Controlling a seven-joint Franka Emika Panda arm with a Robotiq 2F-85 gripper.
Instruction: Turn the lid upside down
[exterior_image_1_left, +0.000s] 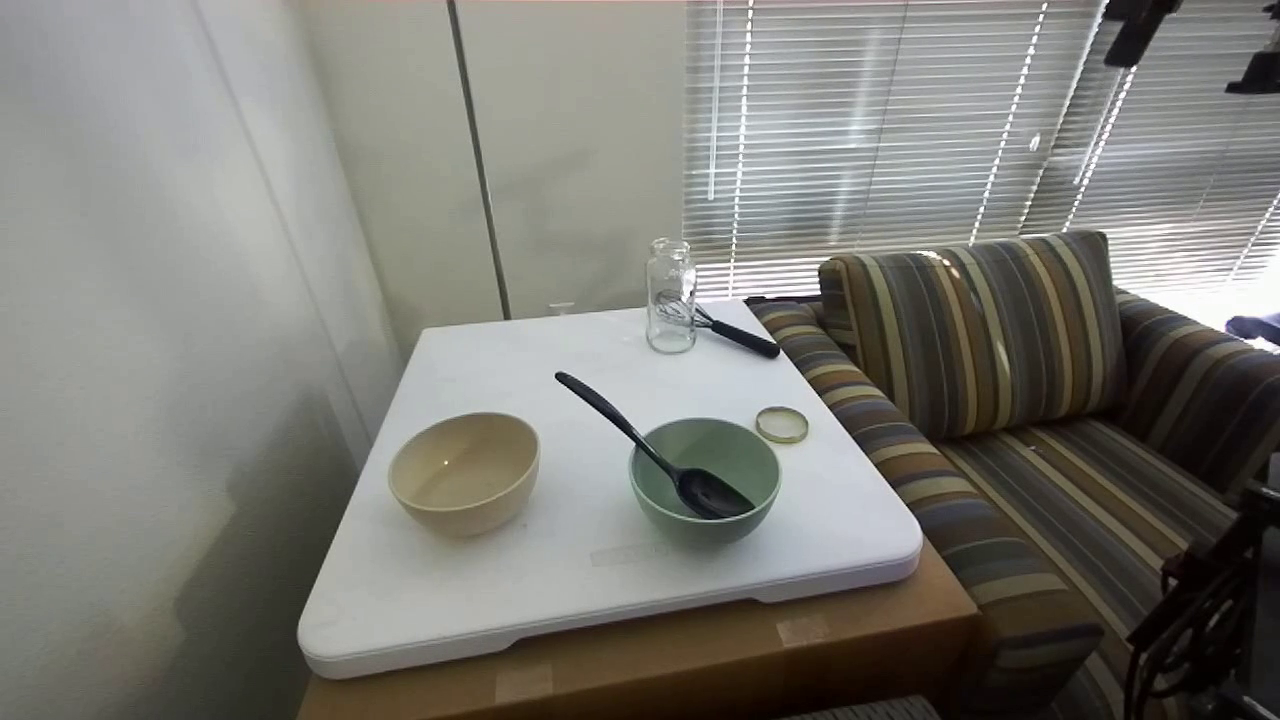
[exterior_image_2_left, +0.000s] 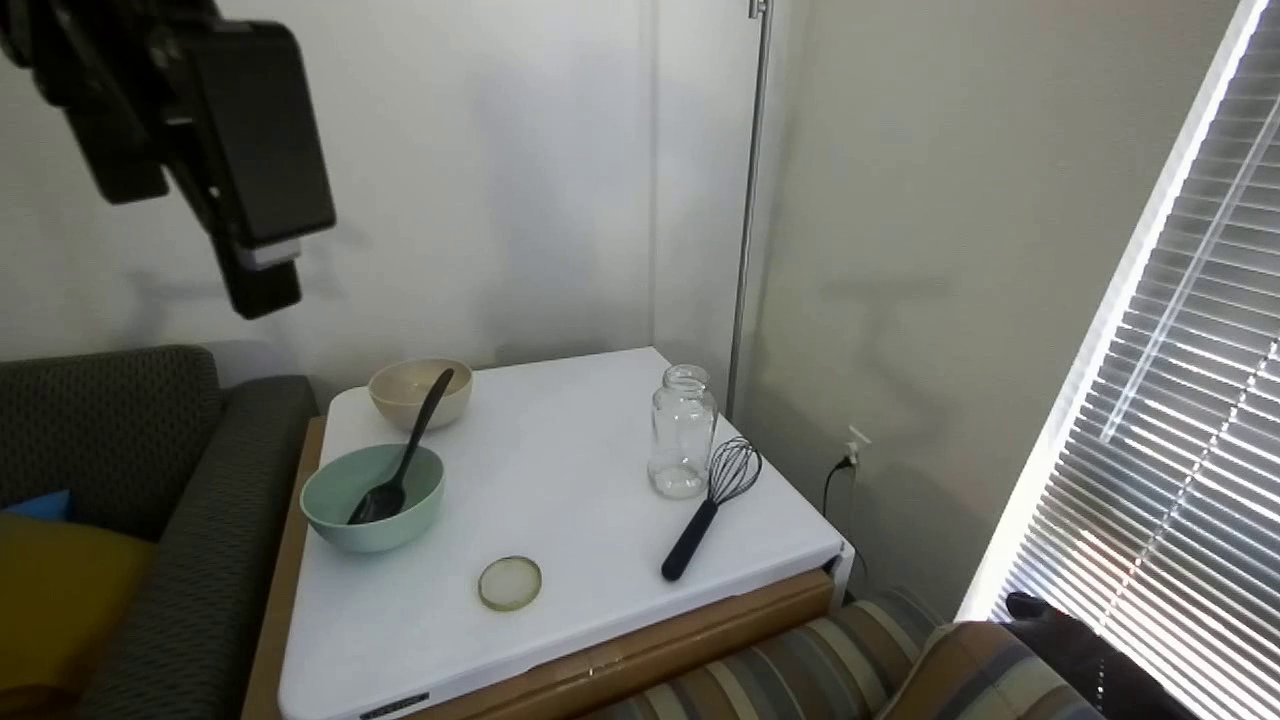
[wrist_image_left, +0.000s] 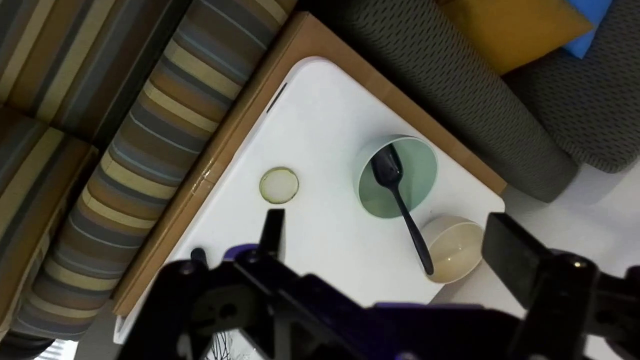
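The lid is a small flat pale disc with a thin yellow-green rim. It lies flat on the white table, beside the teal bowl, in both exterior views (exterior_image_1_left: 781, 425) (exterior_image_2_left: 509, 584) and the wrist view (wrist_image_left: 279, 185). Its rim seems to stand up around the pale middle. My gripper (wrist_image_left: 386, 220) is wide open and empty, high above the table. In the wrist view the lid is just beyond the left fingertip, outside the gap between the fingers. The gripper also shows at the top edge of both exterior views (exterior_image_1_left: 1190, 65) (exterior_image_2_left: 200, 240).
The teal bowl (exterior_image_1_left: 705, 480) holds a black spoon (exterior_image_1_left: 625, 430) whose handle sticks out over the rim. A cream bowl (exterior_image_1_left: 465, 472) stands near it. A glass jar (exterior_image_2_left: 682, 435) and a whisk (exterior_image_2_left: 710, 510) are at the far end. Striped (exterior_image_1_left: 900, 470) and dark armchairs border the white table (exterior_image_2_left: 560, 440).
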